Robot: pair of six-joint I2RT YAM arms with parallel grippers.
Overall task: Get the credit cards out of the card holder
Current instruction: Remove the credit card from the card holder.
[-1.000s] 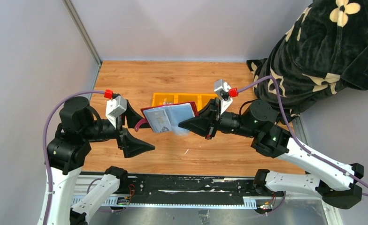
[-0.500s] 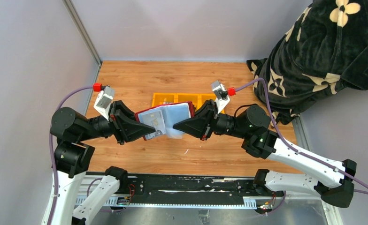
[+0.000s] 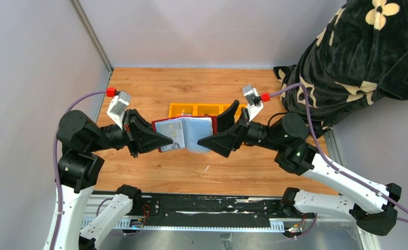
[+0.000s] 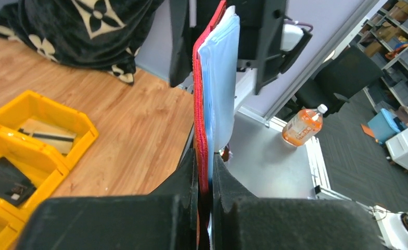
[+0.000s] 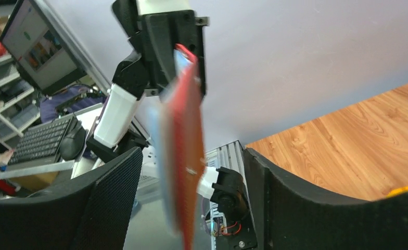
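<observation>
The maroon card holder point(image 3: 189, 131) hangs open above the table with its pale see-through sleeves point(image 4: 220, 78) facing up. A greyish credit card point(image 3: 175, 136) shows through the left sleeve. My left gripper point(image 3: 165, 141) is shut on the holder's left edge, and the left wrist view shows the red cover point(image 4: 201, 104) pinched between the pads. My right gripper point(image 3: 209, 133) stands open around the holder's right edge without touching it. In the right wrist view the holder point(image 5: 186, 146) hangs free between the spread fingers. A tan card point(image 4: 40, 130) and a dark card point(image 4: 4, 182) lie in the tray.
The yellow three-compartment tray point(image 3: 178, 110) sits on the wooden table just behind the holder. A black bag with a cream flower print point(image 3: 347, 62) fills the back right corner. Grey walls close in the left and back.
The left gripper swung in and shut on the card holder's left edge. The right gripper, shut on the right edge before, has opened and let go.
</observation>
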